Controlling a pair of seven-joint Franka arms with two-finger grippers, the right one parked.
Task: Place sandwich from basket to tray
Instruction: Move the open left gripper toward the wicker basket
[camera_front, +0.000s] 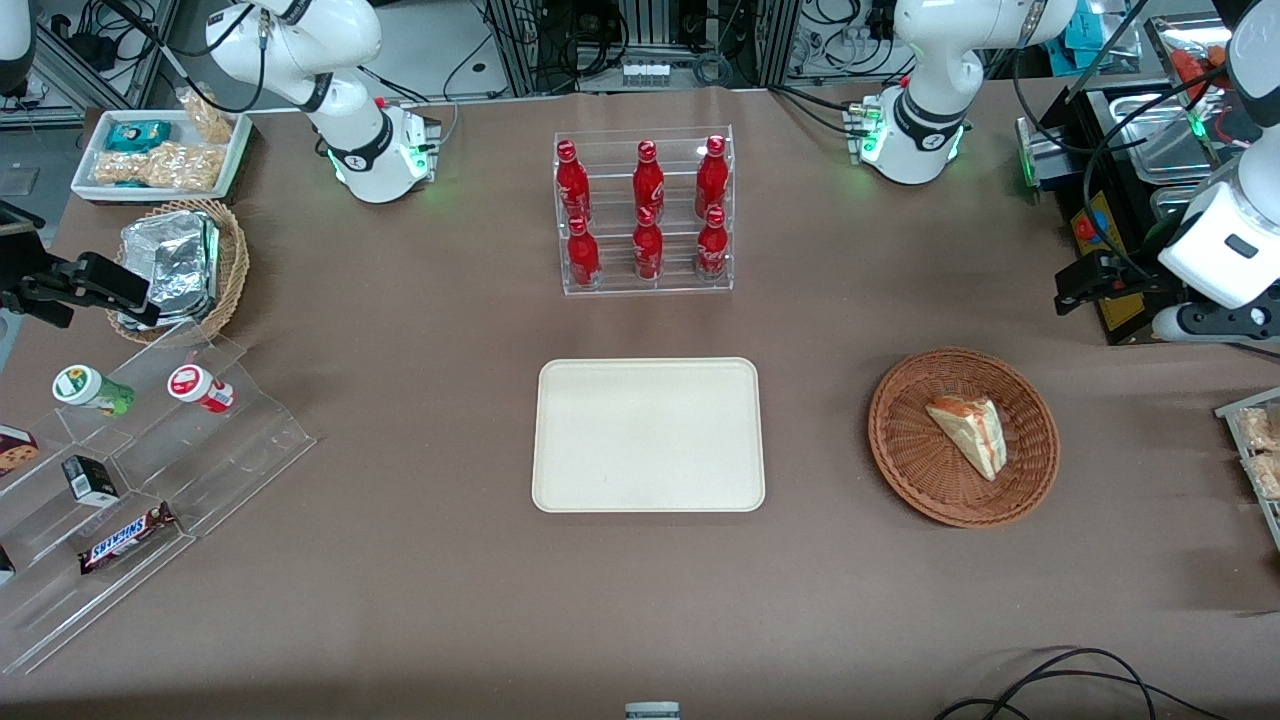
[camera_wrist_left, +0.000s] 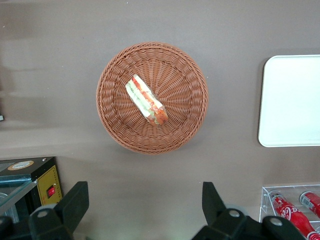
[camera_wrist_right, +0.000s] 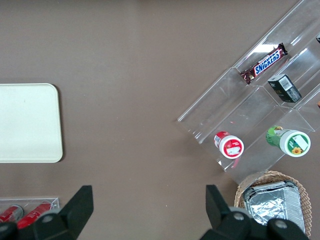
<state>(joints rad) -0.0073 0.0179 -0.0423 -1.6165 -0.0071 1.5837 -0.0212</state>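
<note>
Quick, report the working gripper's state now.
Gripper: jaws open, holding nothing, hovering above the table beside the basket; sandwich untouched inside it.

You have a broad table (camera_front: 400, 560) under a brown cover. Past its edge farthest from the front camera stand metal racks (camera_front: 640, 40) tangled with black cables. Lighting is even.

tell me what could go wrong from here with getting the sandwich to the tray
The gripper hangs open, high above the table and off the basket, not over the sandwich, so a straight descent would likely miss. The sandwich lies at a slant in the basket; fingers not turned to match might pinch a corner and squash it. The shallow basket could shift if nudged. The tray lies apart, so a loose grip may drop it.
</note>
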